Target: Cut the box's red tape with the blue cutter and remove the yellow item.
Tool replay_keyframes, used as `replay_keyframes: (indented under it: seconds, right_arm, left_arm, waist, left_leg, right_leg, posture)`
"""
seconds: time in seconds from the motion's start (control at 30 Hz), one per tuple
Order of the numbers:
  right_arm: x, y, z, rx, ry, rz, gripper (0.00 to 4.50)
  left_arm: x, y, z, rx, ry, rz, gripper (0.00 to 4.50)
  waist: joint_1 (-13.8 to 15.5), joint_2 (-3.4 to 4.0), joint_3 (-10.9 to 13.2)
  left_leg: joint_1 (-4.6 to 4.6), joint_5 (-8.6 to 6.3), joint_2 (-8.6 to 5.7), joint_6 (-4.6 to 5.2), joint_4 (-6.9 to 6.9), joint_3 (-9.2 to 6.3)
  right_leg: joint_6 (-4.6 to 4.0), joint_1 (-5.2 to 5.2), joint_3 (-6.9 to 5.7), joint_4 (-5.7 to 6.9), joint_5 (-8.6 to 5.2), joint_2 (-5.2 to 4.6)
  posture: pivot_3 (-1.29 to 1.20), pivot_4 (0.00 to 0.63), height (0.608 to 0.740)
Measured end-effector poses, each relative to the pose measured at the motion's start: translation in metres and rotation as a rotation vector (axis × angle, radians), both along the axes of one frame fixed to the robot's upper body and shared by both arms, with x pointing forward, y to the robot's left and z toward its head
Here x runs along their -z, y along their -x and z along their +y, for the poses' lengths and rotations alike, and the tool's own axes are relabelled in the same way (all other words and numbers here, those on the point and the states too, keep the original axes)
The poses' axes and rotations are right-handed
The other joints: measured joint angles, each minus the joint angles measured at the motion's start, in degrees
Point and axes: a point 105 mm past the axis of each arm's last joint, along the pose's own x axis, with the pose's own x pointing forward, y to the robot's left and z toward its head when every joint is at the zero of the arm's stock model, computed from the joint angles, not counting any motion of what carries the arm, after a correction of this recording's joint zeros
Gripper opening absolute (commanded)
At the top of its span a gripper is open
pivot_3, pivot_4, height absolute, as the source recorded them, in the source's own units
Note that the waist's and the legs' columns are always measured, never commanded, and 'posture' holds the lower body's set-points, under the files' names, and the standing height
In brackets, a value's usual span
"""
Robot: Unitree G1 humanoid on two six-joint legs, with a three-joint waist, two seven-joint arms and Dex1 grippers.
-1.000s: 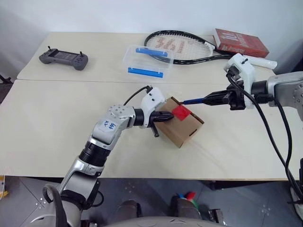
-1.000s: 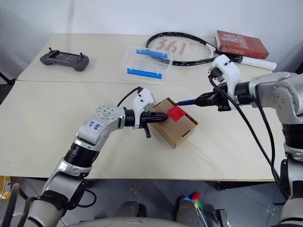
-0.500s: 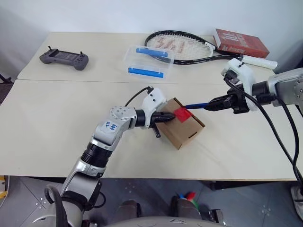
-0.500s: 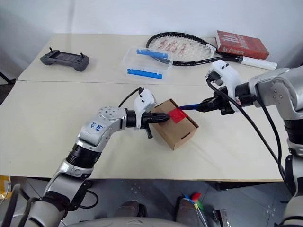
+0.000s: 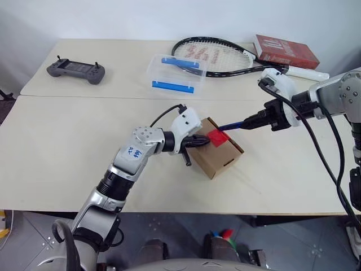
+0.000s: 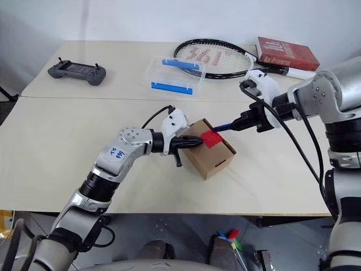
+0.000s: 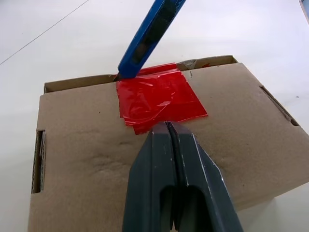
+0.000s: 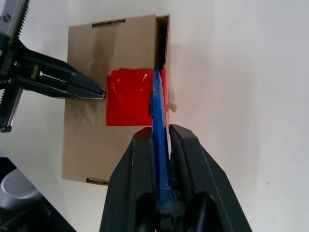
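Lab-like room: plain white tables [image 5: 67,147]

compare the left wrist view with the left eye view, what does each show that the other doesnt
Left wrist view alone: the blue cutter's tip sitting right at the edge of the red tape, where the flap meets the box wall, and the left hand's shut fingers pressed on the box top beside the tape.

Left eye view alone: the right hand shut on the cutter, plus the racket, book, clear container and controller on the table.

Both: box, tape, cutter, left hand.
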Motion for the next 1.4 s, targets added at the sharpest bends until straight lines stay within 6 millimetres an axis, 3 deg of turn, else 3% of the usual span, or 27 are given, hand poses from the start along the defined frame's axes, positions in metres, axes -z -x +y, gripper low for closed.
replay_keyframes:
  seconds: [0.5,0.7,0.93,1.03,1.13,1.23,1.4]
  right_arm:
    - [0.000,0.032,-0.022,-0.019,0.078,0.110,0.17]
    - [0.002,0.054,-0.039,-0.009,0.106,0.140,0.17]
    - [-0.020,0.065,-0.051,0.019,-0.052,0.086,0.17]
    - [-0.028,0.070,-0.070,0.076,-0.176,0.038,0.17]
    - [-0.034,0.064,-0.106,0.201,-0.277,-0.101,0.17]
    - [-0.029,0.059,-0.138,0.286,-0.329,-0.245,0.17]
    - [0.034,0.041,-0.187,0.454,-0.293,-0.426,0.17]
  left_arm:
    - [0.002,0.001,-0.002,0.018,-0.026,-0.012,0.00]
    - [0.001,0.001,-0.002,0.022,-0.028,-0.013,0.00]
    - [-0.001,0.004,0.007,0.070,0.083,0.056,0.00]
    - [-0.004,0.004,0.019,0.107,0.117,0.077,0.00]
    - [-0.004,0.002,0.048,0.098,0.142,0.108,0.00]
    - [-0.007,0.009,0.062,0.145,0.143,0.120,0.00]
    - [-0.013,0.013,0.094,0.079,0.174,0.112,0.00]
  waist:
    - [0.11,-0.01,-0.02]
    - [0.12,-0.01,-0.02]
    - [0.11,-0.01,-0.01]
    - [0.18,-0.04,0.00]
    - [0.11,-0.04,0.01]
    - [0.25,-0.06,0.01]
    - [-0.07,-0.06,0.02]
  left_leg:
    - [0.02,-0.01,0.02,-0.01,0.00,-0.02]
    - [0.00,-0.06,0.02,-0.04,0.00,-0.03]
    - [-0.04,-0.06,0.06,-0.04,-0.02,-0.02]
    - [-0.09,-0.06,0.05,-0.03,0.00,-0.01]
    - [-0.09,-0.06,0.04,-0.01,0.00,0.08]
    - [-0.10,-0.06,0.05,-0.01,-0.01,0.07]
    - [-0.01,-0.04,0.03,-0.01,-0.02,0.18]
  right_leg:
    - [0.00,0.04,0.01,-0.06,0.00,-0.02]
    - [-0.01,0.04,0.01,-0.13,0.00,-0.04]
    - [-0.02,0.01,-0.01,-0.14,0.00,-0.03]
    - [-0.03,0.00,-0.08,-0.15,0.00,-0.03]
    - [-0.02,-0.03,-0.08,-0.11,0.00,-0.04]
    - [-0.02,-0.05,-0.12,-0.07,0.00,-0.03]
    - [0.02,-0.01,-0.08,-0.09,0.02,-0.04]
  posture:
    - [0.00,0.150,0.740]
    - [0.00,0.150,0.740]
    - [0.00,0.150,0.740]
    - [0.00,0.150,0.740]
    - [0.00,0.150,0.740]
    - [0.00,0.150,0.740]
    - [0.00,0.150,0.740]
